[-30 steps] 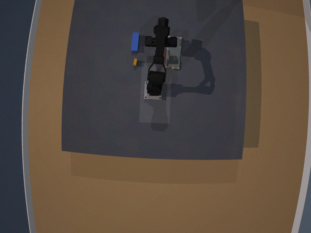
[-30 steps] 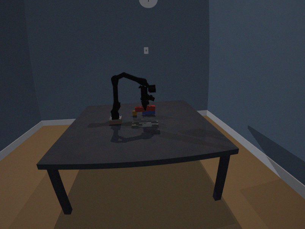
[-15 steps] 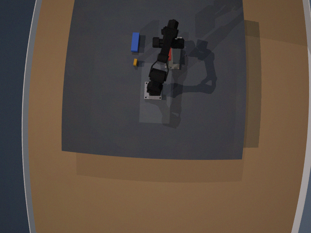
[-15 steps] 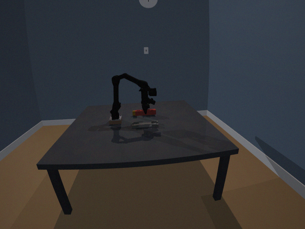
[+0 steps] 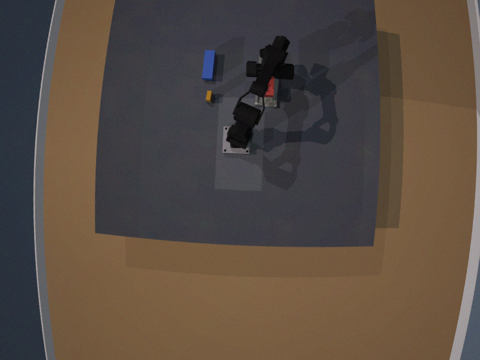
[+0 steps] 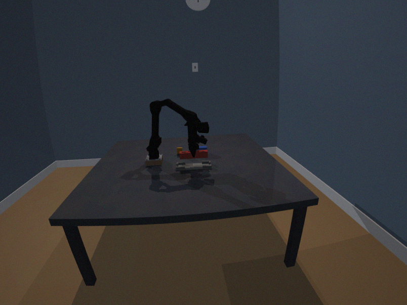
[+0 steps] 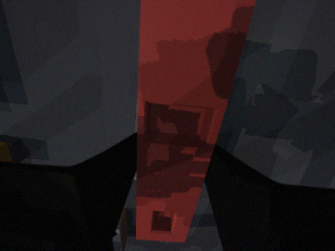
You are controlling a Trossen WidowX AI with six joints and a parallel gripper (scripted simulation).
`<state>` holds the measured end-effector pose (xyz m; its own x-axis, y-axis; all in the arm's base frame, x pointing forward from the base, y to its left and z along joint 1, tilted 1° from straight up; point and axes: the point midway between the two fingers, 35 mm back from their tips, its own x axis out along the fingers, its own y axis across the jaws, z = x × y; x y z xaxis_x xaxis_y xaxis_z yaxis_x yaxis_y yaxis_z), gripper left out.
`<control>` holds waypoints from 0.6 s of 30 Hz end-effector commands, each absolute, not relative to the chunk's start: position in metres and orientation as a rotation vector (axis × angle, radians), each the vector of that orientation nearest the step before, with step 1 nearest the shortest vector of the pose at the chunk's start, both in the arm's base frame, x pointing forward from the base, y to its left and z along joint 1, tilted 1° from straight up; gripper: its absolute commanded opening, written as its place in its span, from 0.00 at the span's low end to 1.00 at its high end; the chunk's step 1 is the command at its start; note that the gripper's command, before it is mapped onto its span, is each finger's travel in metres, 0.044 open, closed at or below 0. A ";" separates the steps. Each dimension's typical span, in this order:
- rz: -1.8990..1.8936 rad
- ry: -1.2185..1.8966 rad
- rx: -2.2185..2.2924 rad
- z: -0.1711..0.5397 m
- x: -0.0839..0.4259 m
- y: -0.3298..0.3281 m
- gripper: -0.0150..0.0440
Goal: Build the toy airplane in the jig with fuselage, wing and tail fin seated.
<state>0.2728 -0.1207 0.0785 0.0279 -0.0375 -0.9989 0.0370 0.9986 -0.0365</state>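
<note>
Red toy fuselage, two sockets, held in the pincer above its cradle

Item one: the fuselage (image 5: pixel 270 89) (image 6: pixel 200 154) (image 7: pixel 179 78). A long, straight-sided bar, plain red, with a flat upper face and square-cut edges. Two openings are cut in that face: a larger rectangular socket about where the fingers grip, and a smaller, squarish one close to the end. Dark, ragged shadows cross the red, heaviest around the larger socket. In the exterior view it lies roughly level. Location: over the cradle, with a visible gap beneath; not seated.

Item two: the pincer (image 5: pixel 268 70) (image 6: pixel 193 155) (image 7: pixel 172 138). Black, pointing down, clamped on the fuselage, one finger against each long side.

Item three: the cradle (image 5: pixel 266 104) (image 6: pixel 193 165). Grey, low and oblong, with raised blocks at its ends, standing on the desk (image 5: pixel 160 191) (image 6: pixel 169 196). From the top it is partly covered by the arm and the fuselage.

Item four: the wing (image 5: pixel 208 64) (image 6: pixel 202 147). A blue oblong block, resting on the desk, apart from the cradle; partly hidden behind the fuselage in the exterior view. Its tab cannot be made out.

Item five: the tail fin (image 5: pixel 208 95) (image 6: pixel 179 149) (image 7: pixel 5 152). A small yellow-orange block, on the desk near one end of the wing, not touching it. Only a corner enters the wrist view.
</note>
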 end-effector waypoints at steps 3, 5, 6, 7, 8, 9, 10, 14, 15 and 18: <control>-0.050 1.546 -0.003 0.075 0.271 -0.125 0.43; -0.050 1.546 -0.003 0.075 0.271 -0.125 0.52; -0.050 1.546 -0.003 0.075 0.271 -0.125 0.57; -0.050 1.546 -0.003 0.075 0.271 -0.125 0.58; -0.050 1.546 -0.003 0.074 0.272 -0.125 0.58; -0.050 1.546 -0.003 0.074 0.272 -0.125 0.58; -0.050 1.546 -0.003 0.074 0.272 -0.125 0.58; -0.050 1.546 -0.003 0.074 0.272 -0.125 0.58; -0.050 1.546 -0.003 0.074 0.272 -0.125 0.58; -0.050 1.546 -0.003 0.074 0.272 -0.125 0.58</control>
